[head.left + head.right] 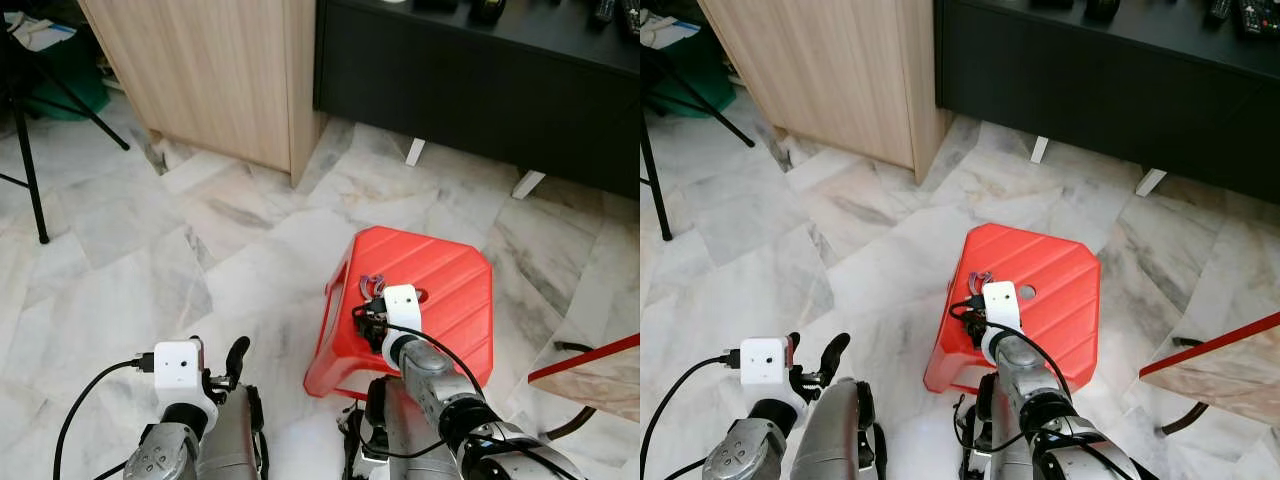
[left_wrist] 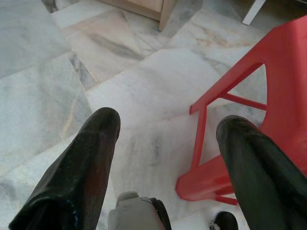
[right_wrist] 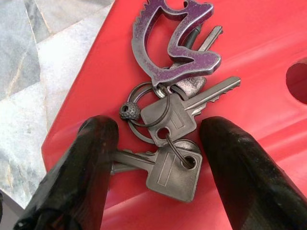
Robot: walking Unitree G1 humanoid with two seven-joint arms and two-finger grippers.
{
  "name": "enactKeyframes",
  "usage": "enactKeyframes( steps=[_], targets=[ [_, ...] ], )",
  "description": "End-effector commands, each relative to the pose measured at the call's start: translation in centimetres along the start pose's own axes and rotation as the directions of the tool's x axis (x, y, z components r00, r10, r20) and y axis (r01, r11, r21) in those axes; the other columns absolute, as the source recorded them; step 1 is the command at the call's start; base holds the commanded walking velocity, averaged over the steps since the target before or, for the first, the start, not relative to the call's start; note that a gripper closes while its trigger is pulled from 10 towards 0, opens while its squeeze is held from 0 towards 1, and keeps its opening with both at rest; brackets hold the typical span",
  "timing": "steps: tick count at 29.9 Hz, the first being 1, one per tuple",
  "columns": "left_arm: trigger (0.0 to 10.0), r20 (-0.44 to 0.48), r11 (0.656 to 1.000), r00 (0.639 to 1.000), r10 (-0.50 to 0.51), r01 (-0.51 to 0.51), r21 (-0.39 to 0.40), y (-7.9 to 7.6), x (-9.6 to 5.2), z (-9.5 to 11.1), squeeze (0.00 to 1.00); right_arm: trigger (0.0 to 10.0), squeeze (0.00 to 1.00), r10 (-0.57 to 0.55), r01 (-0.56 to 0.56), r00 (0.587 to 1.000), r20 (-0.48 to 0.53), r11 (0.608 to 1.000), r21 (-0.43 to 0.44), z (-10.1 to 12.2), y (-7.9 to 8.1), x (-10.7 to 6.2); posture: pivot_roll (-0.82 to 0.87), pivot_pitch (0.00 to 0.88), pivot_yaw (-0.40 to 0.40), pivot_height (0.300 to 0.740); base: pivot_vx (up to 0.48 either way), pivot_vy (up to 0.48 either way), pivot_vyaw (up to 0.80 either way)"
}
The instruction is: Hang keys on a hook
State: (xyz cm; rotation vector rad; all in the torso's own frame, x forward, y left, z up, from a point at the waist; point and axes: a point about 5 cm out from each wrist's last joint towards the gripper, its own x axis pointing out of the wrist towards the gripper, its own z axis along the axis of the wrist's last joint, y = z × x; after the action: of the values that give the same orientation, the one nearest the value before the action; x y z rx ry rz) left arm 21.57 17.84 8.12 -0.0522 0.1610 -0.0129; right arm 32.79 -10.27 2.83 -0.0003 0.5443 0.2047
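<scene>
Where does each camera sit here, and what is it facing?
Head eyes: look forward and down at the red stool, with both arms in view.
Left wrist: along the open left gripper, facing the floor and stool leg.
Right wrist: along the open right gripper, straddling the keys.
Shared: the stool.

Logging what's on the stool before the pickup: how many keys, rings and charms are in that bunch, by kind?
Silver keys: 4, one mostly hidden under the lowest key
Purple metal charm: 1
Wire rings: 2 as far as shows
Dark bead: 1
Total: 8, all lying on the red stool between the open right gripper fingers.
</scene>
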Motion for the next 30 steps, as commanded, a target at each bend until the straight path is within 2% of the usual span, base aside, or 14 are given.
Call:
enactKeyframes(
  steps=[1,2,3,15,19,23,30],
  targets=[
    [10.0,-0.026,1.0,1.0,0.0,0.0,0.003,0.0,-0.4,-0.3,0.0,10.0,0.0,-0.017,0.02,0.997,-0.076,0.999,0.031,-2.1,-0.3,-0.3,0.17,0.37,-0.064,0.607,0.0,0.0,0.0],
    [10.0,-0.027,1.0,1.0,-0.001,0.001,0.004,0.0,-0.4,-0.3,0.0,10.0,0.0,-0.025,0.027,0.998,-0.065,0.999,0.036,-2.0,-0.4,-0.3,0.17,0.371,-0.063,0.607,0.0,0.0,0.0],
    [10.0,-0.027,1.0,1.0,0.0,0.0,0.006,0.0,-0.4,-0.3,0.0,0.0,0.0,-0.029,0.031,0.998,-0.058,0.999,0.043,-1.9,-0.5,-0.3,0.17,0.37,-0.063,0.607,0.0,0.0,0.0],
    [10.0,-0.031,1.0,1.0,-0.001,0.001,0.016,0.0,0.4,-0.3,0.0,0.0,0.0,-0.039,0.041,0.999,-0.033,0.998,0.053,-1.1,-0.9,-0.2,0.16,0.342,-0.058,0.607,0.0,0.0,0.0],
    [10.0,-0.031,1.0,1.0,0.002,-0.001,0.015,0.1,0.3,-0.4,0.0,0.0,0.0,-0.041,0.043,0.999,-0.027,0.998,0.055,-1.3,-0.8,-0.3,0.16,0.284,-0.064,0.607,0.0,0.0,0.0],
    [10.0,-0.03,1.0,1.0,0.005,-0.005,0.025,0.1,0.7,-0.4,0.0,0.0,0.0,-0.039,0.04,0.999,-0.015,0.998,0.05,-1.1,-0.8,-0.2,0.17,0.284,-0.06,0.607,0.0,0.0,0.0],
    [10.0,-0.014,1.0,1.0,0.0,0.001,0.023,0.2,1.4,-0.2,0.0,0.0,0.0,-0.054,0.05,0.995,0.085,0.998,0.048,1.1,-1.2,-0.1,0.16,0.253,-0.053,0.607,0.0,0.0,0.0]
  ],
)
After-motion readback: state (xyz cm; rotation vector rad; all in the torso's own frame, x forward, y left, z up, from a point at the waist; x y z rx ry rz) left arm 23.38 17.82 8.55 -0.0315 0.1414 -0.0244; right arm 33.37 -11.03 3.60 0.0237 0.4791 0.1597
